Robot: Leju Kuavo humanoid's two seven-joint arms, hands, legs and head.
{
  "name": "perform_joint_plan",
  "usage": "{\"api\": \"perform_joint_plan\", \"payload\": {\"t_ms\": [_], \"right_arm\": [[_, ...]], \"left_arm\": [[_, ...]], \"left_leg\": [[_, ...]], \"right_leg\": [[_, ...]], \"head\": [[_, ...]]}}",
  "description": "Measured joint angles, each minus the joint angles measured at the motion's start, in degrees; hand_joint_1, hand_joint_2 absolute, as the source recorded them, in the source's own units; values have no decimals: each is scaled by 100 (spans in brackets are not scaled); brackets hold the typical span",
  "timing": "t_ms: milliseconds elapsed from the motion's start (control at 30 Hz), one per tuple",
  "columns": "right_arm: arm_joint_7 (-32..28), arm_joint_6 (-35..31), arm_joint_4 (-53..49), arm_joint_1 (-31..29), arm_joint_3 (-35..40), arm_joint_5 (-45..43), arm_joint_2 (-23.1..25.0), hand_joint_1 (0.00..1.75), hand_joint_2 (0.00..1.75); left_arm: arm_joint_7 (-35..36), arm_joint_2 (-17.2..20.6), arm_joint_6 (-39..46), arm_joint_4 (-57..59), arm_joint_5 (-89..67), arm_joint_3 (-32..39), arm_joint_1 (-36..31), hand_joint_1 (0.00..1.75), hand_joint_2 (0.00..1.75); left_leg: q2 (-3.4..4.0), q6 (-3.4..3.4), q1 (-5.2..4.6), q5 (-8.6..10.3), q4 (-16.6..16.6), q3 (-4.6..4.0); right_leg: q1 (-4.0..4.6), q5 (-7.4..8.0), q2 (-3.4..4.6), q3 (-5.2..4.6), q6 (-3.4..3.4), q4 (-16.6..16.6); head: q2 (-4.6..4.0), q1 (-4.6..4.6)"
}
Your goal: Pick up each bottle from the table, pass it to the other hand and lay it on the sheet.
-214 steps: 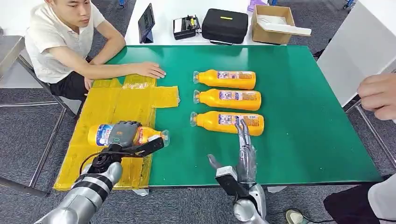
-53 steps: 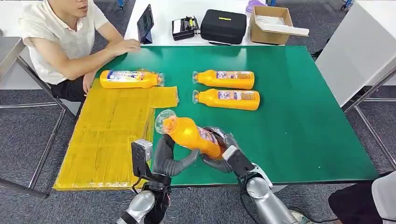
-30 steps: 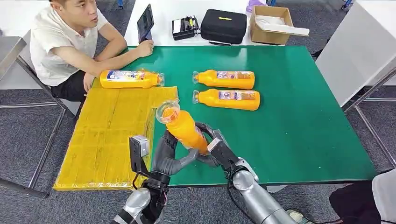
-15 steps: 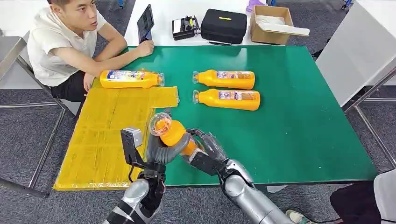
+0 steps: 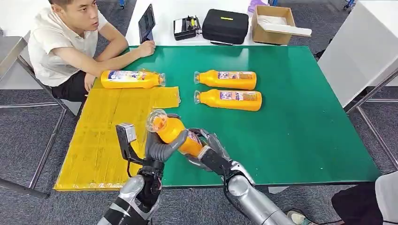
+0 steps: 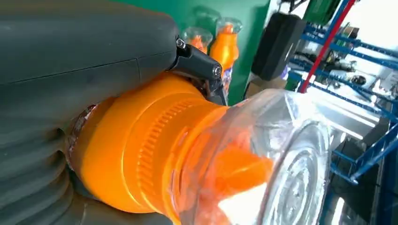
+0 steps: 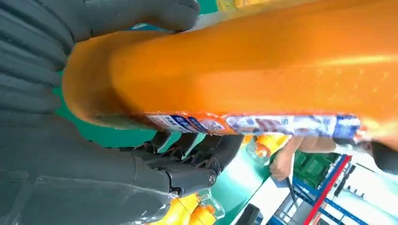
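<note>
While both hands clasp it, a bottle point(image 5: 174, 133) hangs tilted over the green table's point(image 5: 300, 122) near edge, beside the yellow sheet point(image 5: 103, 136). Left hand point(image 5: 157, 147) wraps the neck end (clear cap up and away from the robot); right hand point(image 5: 206, 151) grips the base. One bottle point(image 5: 131, 79) lies at the sheet's far end, two more point(image 5: 225, 79) point(image 5: 228, 99) on the table. A seated person point(image 5: 65, 42) rests a hand point(image 5: 146, 48) at the far corner.
</note>
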Motion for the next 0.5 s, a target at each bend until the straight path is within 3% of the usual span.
{"api": "perform_joint_plan", "payload": {"t_ms": [300, 400, 500], "right_arm": [[-59, -67, -336, 56, -85, -145, 81, 0, 175], [-48, -847, -385, 130, -175, 215, 116, 0, 175], [145, -2501, -426, 282, -306, 1399, 122, 0, 175]], "left_arm": [[-43, -2, 4, 17, 20, -98, 30, 175, 175], [-258, 26, 372, -53, -462, -146, 34, 175, 175], [-328, 112, 568, -311, -944, -153, 88, 175, 175]], "left_leg": [[2, 0, 0, 0, 0, -3], [0, 0, 0, 0, 0, -3], [1, 0, 0, 0, 0, -3]], "right_leg": [[0, 0, 1, -5, 0, 0], [0, 0, 0, -5, 0, 0], [0, 0, 1, -5, 0, 0]], "head": [[0, 0], [0, 0], [0, 0]]}}
